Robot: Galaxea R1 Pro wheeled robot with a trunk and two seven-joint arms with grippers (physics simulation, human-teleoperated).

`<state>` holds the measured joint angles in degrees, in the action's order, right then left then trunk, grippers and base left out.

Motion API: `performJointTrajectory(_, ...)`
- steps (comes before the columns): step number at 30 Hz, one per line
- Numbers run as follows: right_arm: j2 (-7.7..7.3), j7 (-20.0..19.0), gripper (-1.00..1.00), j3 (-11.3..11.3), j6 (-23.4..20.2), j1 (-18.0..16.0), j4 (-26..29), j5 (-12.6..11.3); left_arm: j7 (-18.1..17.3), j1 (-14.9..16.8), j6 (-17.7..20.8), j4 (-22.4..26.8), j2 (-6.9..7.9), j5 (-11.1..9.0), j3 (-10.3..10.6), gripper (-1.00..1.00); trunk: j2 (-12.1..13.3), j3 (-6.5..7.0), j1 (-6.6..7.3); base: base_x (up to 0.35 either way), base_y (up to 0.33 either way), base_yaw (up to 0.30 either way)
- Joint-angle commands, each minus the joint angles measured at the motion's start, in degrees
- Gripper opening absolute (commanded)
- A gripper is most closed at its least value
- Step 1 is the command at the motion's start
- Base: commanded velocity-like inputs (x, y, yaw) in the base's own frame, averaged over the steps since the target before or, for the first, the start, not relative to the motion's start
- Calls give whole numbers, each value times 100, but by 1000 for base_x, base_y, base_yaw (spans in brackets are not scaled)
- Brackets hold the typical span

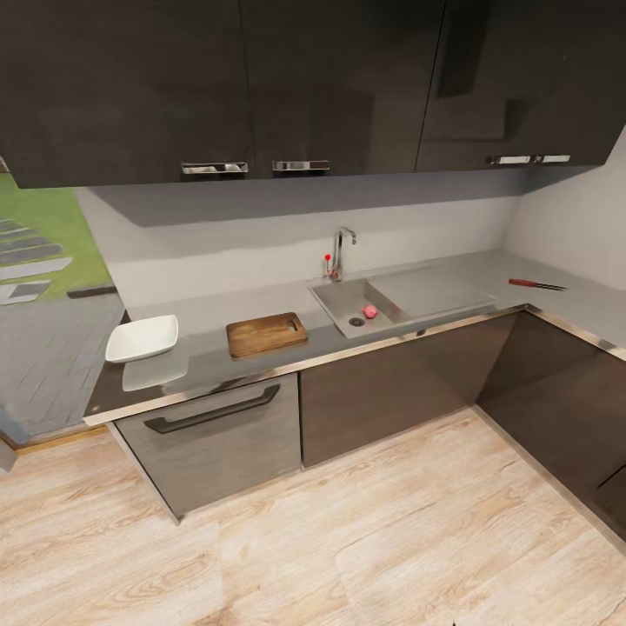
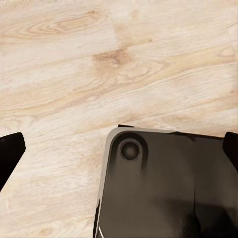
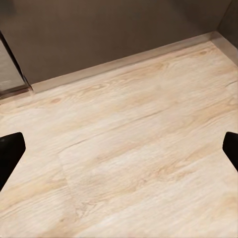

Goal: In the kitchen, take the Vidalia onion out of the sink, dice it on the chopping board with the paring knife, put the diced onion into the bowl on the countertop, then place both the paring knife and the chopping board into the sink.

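**Kitchen corner seen from a distance, both claws over the floor**

The head view takes in an L-shaped grey table (image 1: pixel 217 306) under dark wall cabinets (image 1: pixel 261 78). Nothing stands between the task's things; they lie well apart along the worktop. At the left end sits the white square bowl (image 1: pixel 143 338), set back from the front edge. Just to its right lies the chopping board (image 1: pixel 266 334), its long axis running along the table, a small hole near its right end. Further right is the sink (image 1: pixel 343 302) with its chrome tap (image 1: pixel 342 250) and red knob behind it, and a flat drainboard (image 1: pixel 430 293) on its right. The Vidalia onion (image 1: pixel 370 310) rests in the basin, just beside the round drain (image 1: pixel 356 321). The paring knife (image 1: pixel 536 283) lies far right near the corner, red handle toward the sink, dark blade pointing away toward the side wall. Below the bowl and board is a drawer front with a black handle (image 1: pixel 213 409).

The left claw (image 2: pixel 119 148) is spread wide, dark fingertips (image 2: pixel 10 148) at the picture's edges, above the pale wooden floor (image 2: pixel 74 64) and a dark rounded part of the robot's base (image 2: pixel 168 188). The right claw (image 3: pixel 119 148) is likewise spread wide over the floor, empty, facing dark cabinet fronts (image 3: pixel 109 34).
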<state>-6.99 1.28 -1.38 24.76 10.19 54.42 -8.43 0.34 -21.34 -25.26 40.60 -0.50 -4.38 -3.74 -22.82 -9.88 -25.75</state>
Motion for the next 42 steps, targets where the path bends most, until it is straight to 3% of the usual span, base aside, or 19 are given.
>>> performJointTrajectory(1,-1,13,100,-17,11,1,3,-38,-8,-2,-5,8,-3,-36,-4,100,-10,-9,-4,0,0,0)
performJointTrajectory(7,6,13,100,-32,11,1,-1,-49,-3,-2,-12,22,-3,-39,-4,100,-10,-9,-4,0,-61,0)
performJointTrajectory(22,21,13,100,-45,12,1,-1,-61,-5,-2,-14,19,-3,-41,-4,100,-10,-9,-4,0,-306,10)
performJointTrajectory(42,22,14,100,-46,12,1,-1,-63,-2,-2,-11,20,-3,-42,-4,100,-10,21,-4,23,-296,193)
